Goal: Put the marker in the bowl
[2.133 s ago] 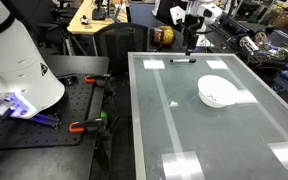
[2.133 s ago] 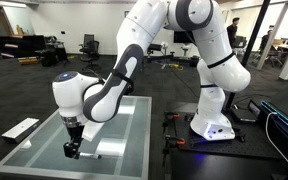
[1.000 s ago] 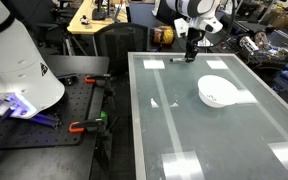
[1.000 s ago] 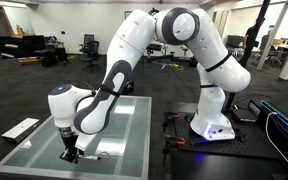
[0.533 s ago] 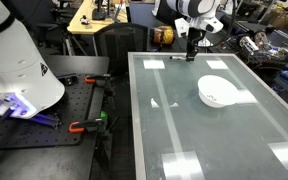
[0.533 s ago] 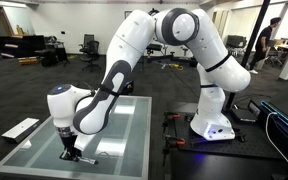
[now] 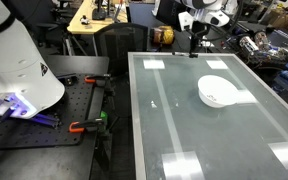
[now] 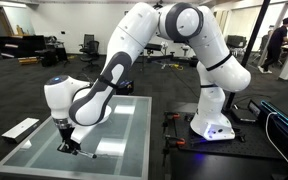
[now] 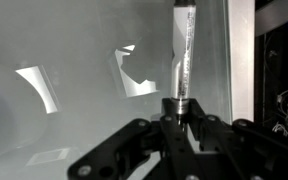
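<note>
In the wrist view my gripper (image 9: 177, 112) is shut on one end of the marker (image 9: 184, 50). The marker is a thin stick with a pale barrel in the jaws and a dark end pointing away over the glass. In an exterior view the gripper (image 8: 66, 146) hangs just above the glass table (image 8: 34, 150), and the marker (image 8: 82, 151) pokes out sideways below it. In an exterior view the gripper (image 7: 194, 48) is over the table's far end. The white bowl (image 7: 218, 91) stands on the glass, nearer the camera and a little right of the gripper.
The glass tabletop (image 7: 184, 130) carries bright reflections of the ceiling lights. Beside it, a black bench (image 7: 44, 135) holds the white robot base (image 7: 14, 60) and orange-handled clamps (image 7: 84, 126). Office chairs and desks stand behind the table's far edge.
The jaws closed on the marker where it lay on the glass, then lifted it a little off the surface. The bowl has not moved.
</note>
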`<action>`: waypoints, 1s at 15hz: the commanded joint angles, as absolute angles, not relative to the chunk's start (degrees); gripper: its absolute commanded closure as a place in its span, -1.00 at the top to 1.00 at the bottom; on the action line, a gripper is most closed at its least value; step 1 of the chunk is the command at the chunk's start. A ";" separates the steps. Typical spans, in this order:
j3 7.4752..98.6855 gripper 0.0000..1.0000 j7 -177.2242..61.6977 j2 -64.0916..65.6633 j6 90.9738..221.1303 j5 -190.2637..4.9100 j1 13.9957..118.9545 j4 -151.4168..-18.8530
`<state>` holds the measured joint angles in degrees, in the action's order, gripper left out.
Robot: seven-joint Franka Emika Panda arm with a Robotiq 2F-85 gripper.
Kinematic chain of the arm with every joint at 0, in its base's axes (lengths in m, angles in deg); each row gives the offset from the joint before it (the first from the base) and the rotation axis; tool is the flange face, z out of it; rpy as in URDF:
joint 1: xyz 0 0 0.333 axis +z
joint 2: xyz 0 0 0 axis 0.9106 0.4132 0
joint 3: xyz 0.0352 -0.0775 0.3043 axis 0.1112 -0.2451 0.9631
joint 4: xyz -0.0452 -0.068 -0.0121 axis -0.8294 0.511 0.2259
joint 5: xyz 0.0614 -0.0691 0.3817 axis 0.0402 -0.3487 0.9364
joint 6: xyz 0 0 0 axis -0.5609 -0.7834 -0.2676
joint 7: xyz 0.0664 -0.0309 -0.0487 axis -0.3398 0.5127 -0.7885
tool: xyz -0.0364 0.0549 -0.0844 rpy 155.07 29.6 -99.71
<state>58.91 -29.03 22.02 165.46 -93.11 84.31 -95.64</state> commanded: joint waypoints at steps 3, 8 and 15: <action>54.96 -0.90 -21.79 14.27 160.48 -93.31 86.10 -100.36; 52.45 -0.90 -11.32 10.29 157.86 -95.80 86.34 -103.33; 50.79 -0.90 5.40 6.17 155.73 -101.47 85.70 -107.56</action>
